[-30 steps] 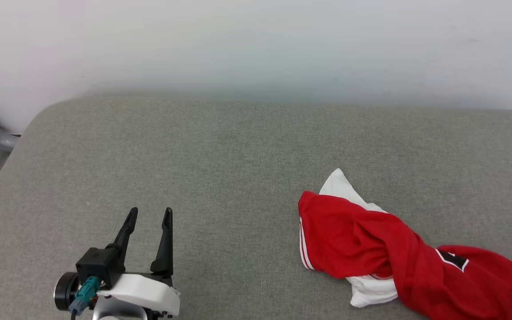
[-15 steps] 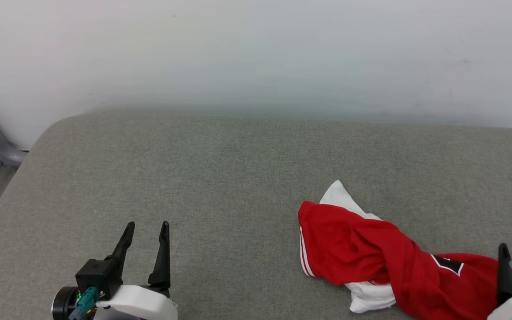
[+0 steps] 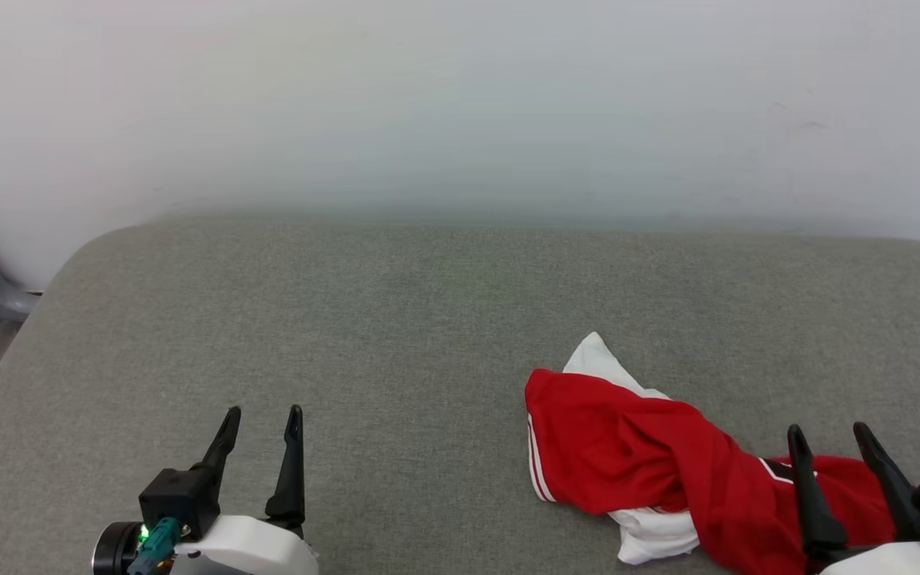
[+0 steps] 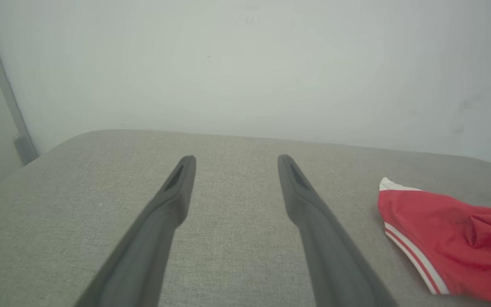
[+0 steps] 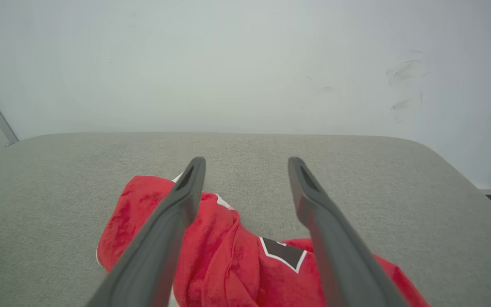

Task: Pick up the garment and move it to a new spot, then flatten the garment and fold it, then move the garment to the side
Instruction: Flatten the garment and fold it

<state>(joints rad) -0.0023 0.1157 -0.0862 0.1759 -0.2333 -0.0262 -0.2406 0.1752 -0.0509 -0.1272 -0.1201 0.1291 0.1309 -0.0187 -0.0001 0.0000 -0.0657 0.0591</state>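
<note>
Red garment (image 3: pixel 628 447) is bunched at the cushion's (image 3: pixel 428 319) front right corner. Right gripper (image 3: pixel 827 431) is held over it, jaws apart, likely for pickup; left gripper (image 3: pixel 264 411) is likewise open.

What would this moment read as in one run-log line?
garment: crumpled on grey cushion, not flattened | left gripper: open, empty, apart from garment | right gripper: open, over garment, nothing held

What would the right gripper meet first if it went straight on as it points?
Likely the white wall: the open right gripper points over the garment below its fingers and across the grey cushion. Clearance above it is unclear.
</note>
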